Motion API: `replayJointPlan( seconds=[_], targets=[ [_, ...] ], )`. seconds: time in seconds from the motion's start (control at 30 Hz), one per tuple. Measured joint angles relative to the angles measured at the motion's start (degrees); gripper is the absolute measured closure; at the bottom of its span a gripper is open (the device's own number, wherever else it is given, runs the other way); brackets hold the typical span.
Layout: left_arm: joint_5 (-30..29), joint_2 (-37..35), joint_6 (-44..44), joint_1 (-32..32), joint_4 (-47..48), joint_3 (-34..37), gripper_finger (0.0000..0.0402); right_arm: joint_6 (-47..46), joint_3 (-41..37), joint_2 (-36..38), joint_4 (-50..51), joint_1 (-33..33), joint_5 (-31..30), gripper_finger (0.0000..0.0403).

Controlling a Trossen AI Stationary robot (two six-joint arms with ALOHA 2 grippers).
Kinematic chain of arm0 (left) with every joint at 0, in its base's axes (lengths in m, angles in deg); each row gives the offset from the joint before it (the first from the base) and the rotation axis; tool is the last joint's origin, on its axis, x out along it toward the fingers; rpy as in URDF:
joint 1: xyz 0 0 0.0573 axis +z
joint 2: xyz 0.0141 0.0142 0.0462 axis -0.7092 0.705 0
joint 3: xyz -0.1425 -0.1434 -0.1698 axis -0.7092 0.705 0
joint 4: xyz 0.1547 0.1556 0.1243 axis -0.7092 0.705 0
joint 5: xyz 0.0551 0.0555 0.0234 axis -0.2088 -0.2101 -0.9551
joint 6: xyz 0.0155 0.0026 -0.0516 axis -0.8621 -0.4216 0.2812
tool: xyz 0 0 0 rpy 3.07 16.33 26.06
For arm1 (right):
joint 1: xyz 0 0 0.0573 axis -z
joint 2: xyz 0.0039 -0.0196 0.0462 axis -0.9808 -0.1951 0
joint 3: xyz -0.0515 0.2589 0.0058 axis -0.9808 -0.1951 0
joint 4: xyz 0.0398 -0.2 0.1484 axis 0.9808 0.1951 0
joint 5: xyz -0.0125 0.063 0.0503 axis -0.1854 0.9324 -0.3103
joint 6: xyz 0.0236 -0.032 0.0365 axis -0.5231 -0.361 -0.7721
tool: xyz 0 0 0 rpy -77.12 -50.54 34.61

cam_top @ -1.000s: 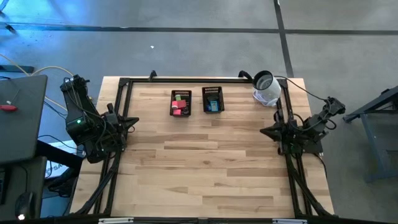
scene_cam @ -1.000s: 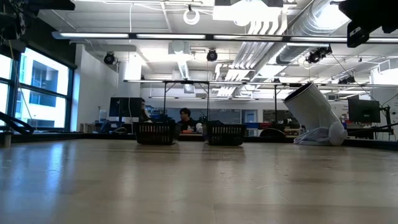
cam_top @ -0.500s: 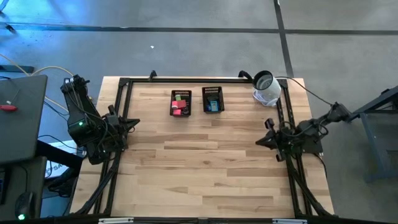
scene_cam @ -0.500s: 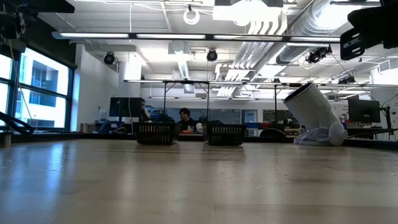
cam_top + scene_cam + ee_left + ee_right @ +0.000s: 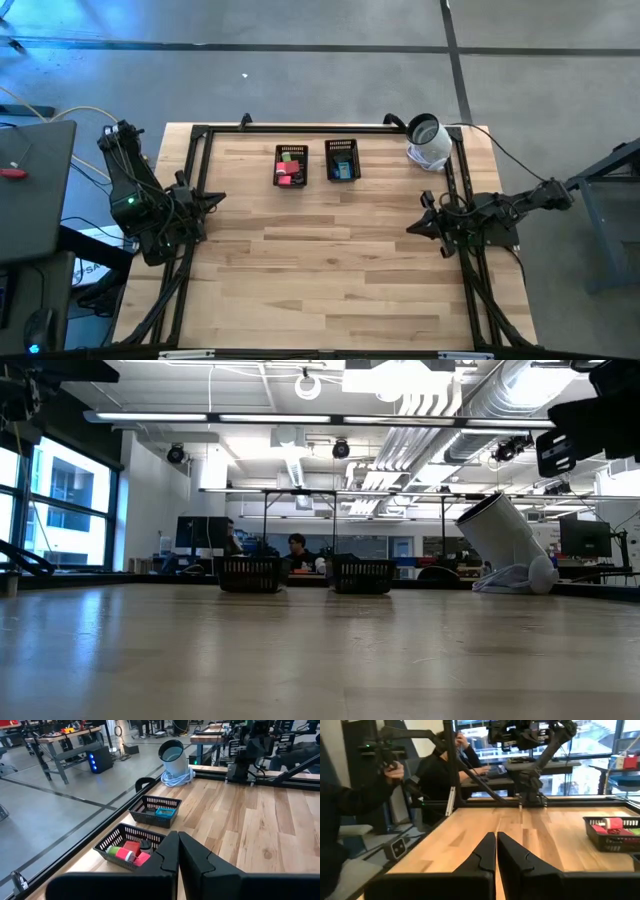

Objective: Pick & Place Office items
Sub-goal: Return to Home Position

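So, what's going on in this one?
Nothing is being handled. The left hand and the right hand wait, shut and empty, near the side edges of the table. The office items lie in the left tray and the right tray, both black mesh, near the far edge.

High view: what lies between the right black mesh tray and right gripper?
Bare wooden tabletop only, from black mesh tray to right gripper, in the high view.
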Motion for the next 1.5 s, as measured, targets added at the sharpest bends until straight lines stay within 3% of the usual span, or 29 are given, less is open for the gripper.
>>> replayJointPlan(
  seconds=[0.2,0.43,0.63,1.07,1.5],
  targets=[
    [1.7,0.2,0.0,0.0,-0.1,0.3,0.0401,0.4,0.0,0.0,1.4,2.8,0.7,0.0401],
    [3.0,-1.0,5.0,-0.1,0.2,5.4,0.0401,-0.8,0.0,0.0,2.4,4.8,2.3,0.0401],
    [2.6,-2.4,7.8,-3.1,-0.7,5.2,0.0401,-2.0,-0.1,0.0,2.5,5.5,2.9,0.0401],
    [-11.5,-2.5,14.6,-10.2,-9.6,15.6,0.0401,-2.1,-0.1,0.0,2.3,5.4,3.4,0.0401],
    [-12.4,-2.4,25.7,-10.4,-10.5,23.6,0.0401,-2.3,-0.1,0.0,1.9,5.4,3.8,0.0401]
  ],
)
